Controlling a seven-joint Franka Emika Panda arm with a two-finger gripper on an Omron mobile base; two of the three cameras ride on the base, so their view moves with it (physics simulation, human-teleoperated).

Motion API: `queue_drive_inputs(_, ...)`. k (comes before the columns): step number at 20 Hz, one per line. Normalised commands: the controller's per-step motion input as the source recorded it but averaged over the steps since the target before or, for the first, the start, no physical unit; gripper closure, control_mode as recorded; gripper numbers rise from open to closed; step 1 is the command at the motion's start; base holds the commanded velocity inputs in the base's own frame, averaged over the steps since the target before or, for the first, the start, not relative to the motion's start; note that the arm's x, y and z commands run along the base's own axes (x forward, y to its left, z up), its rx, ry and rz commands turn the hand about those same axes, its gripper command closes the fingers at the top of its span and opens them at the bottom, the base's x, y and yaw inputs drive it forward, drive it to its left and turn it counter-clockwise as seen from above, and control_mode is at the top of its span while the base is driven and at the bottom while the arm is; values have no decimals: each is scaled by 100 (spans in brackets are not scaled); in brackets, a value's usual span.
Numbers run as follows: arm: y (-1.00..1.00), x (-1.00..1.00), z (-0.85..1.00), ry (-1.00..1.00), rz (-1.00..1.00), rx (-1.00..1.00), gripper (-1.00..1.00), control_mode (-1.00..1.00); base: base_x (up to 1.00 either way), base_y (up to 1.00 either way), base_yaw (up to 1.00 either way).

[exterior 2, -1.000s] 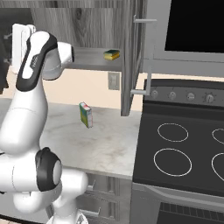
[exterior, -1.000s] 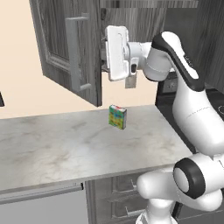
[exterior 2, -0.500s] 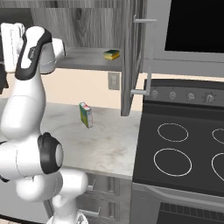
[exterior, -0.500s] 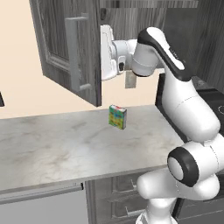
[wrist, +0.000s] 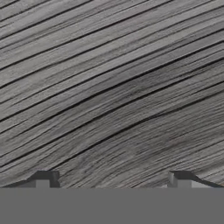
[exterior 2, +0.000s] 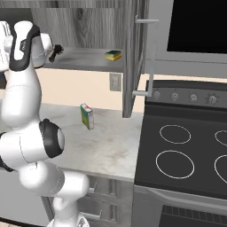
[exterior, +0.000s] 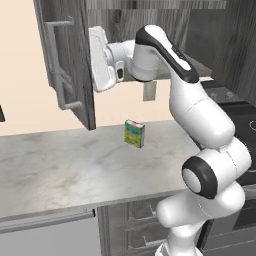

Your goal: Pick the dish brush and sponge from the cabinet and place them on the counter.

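Sponge (exterior 2: 113, 55) sits on the cabinet (exterior 2: 88, 60) shelf in the right base view, dish brush (exterior 2: 56, 51) on the same shelf well to its left beside the arm's wrist, multicoloured box (exterior 2: 87, 116) upright on the counter (exterior 2: 111, 142) below. Left base view: hand is up against the inner side of the open left cabinet door (exterior: 67, 60), box (exterior: 134, 133) on the counter (exterior: 65, 170). Hand view: gripper (wrist: 113, 177) fingertips spread wide apart, nothing between them, dark wood grain close in front.

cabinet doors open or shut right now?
Open. Both doors of the cabinet swing out from the front, leaving its shelf exposed with the sponge and dish brush lying on it.
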Motion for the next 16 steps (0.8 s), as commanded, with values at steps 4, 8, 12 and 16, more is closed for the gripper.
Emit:
queue_drive_inputs(4,46,-26,0,-16,8,-9,-100,-100,0,0,0)
queue_drive_inputs(8,60,-8,0,-17,3,-10,-100,-100,0,0,0)
queue_drive_inputs(12,48,-17,0,-23,0,-12,-100,-100,0,0,0)
queue_drive_inputs(16,-6,-68,0,-28,0,-14,-100,-100,0,0,0)
